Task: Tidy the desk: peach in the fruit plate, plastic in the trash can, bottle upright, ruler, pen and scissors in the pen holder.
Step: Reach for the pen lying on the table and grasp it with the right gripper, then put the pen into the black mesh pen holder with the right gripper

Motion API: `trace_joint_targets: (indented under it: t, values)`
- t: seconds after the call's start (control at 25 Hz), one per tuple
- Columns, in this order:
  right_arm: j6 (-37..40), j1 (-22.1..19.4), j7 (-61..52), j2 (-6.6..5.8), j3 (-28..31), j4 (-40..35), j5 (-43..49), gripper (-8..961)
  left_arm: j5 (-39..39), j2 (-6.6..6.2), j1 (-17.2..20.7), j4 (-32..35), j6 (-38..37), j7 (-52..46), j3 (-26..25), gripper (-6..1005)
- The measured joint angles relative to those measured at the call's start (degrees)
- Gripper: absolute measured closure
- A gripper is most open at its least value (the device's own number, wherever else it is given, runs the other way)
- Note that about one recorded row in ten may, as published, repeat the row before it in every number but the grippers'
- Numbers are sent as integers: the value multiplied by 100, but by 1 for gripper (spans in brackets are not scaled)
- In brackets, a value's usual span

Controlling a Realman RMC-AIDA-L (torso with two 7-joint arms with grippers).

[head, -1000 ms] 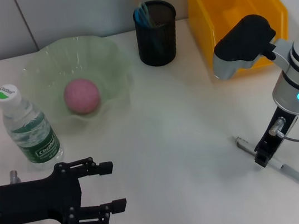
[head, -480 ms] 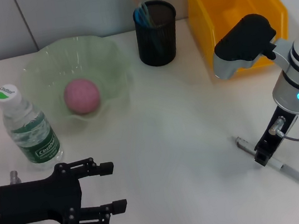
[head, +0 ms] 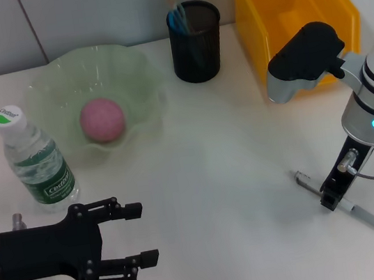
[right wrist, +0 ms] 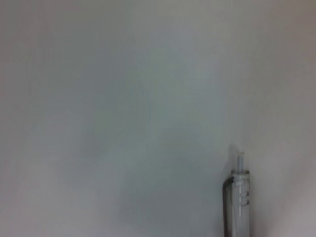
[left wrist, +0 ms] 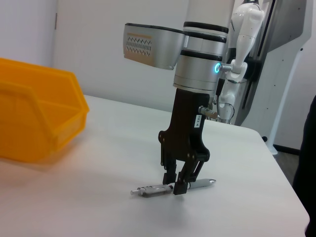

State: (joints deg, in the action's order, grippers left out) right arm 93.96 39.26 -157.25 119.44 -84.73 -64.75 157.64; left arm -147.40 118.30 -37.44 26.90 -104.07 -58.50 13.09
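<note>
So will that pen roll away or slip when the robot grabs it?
Probably it could. The pen is thin, round and looks like smooth clear plastic, lying flat on the table, so a nudge might roll it. The right gripper straddles its middle, which should keep it level. It looks stiff and light.

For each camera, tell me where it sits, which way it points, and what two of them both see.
Head view: on the robot's head, looking down at the table; both arms show, left hand open, right hand over the pen.
Left wrist view: on the left arm, facing across the table at the right hand.
Right wrist view: on the right arm, aimed close at the table; no fingers visible.
Shared: all three show the pen.
</note>
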Motion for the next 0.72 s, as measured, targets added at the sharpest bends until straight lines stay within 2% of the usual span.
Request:
trace_joint_targets:
  t: [0.24, 0.56, 0.72]
  values:
    - [-4, 5, -33, 0, 0, 0, 2, 678, 0, 0, 14, -1, -1, -4, 0, 192]
    - [8, -6, -34, 0, 29, -76, -15, 786, 8, 0, 29, -1, -8, -4, -6, 192]
    - [47, -29, -33, -10, 234, -277, -82, 826, 10, -5, 29, 17, -42, -5, -25, 192]
